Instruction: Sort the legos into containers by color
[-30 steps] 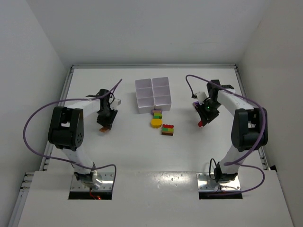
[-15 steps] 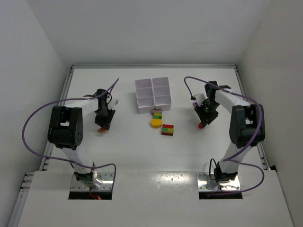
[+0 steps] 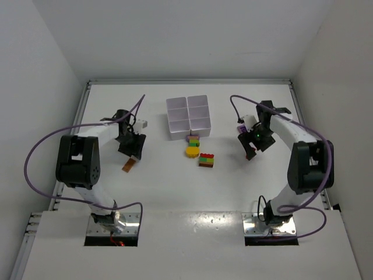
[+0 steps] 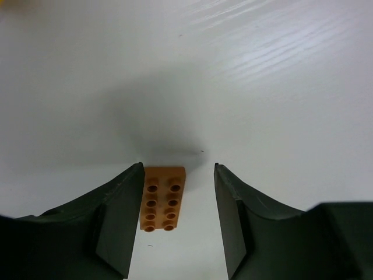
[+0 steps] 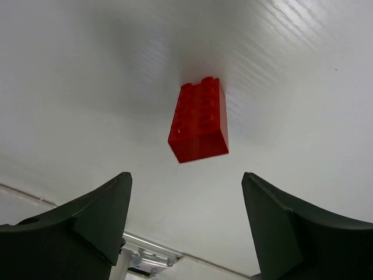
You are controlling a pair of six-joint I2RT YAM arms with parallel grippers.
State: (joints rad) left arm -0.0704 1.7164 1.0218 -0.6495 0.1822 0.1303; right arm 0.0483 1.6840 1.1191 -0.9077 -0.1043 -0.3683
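Presently, the left gripper (image 4: 176, 175) is held spread, an orange brick (image 4: 164, 198) being seen between its fingers, flat on the table (image 3: 163, 192), at 9 o'clock from the multicolour clumps (image 3: 206, 159). The right gripper (image 5: 186, 181) is likewise spread over a red brick (image 5: 199, 119), at 3 o'clock. The white tray (image 3: 188, 109) is found at 12 o'clock.

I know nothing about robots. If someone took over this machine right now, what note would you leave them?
Left gripper: open, orange brick lying on the table between its fingers, not gripped.
Right gripper: open, red brick on the table between its fingers, untouched.
White tray: all six compartments look empty.
Just in front of it: a purple-topped stack, a yellow piece, a green-and-red stack.
Done: nothing sorted.
Left: pick up every brick, split the stacks, drop each colour in its own compartment.
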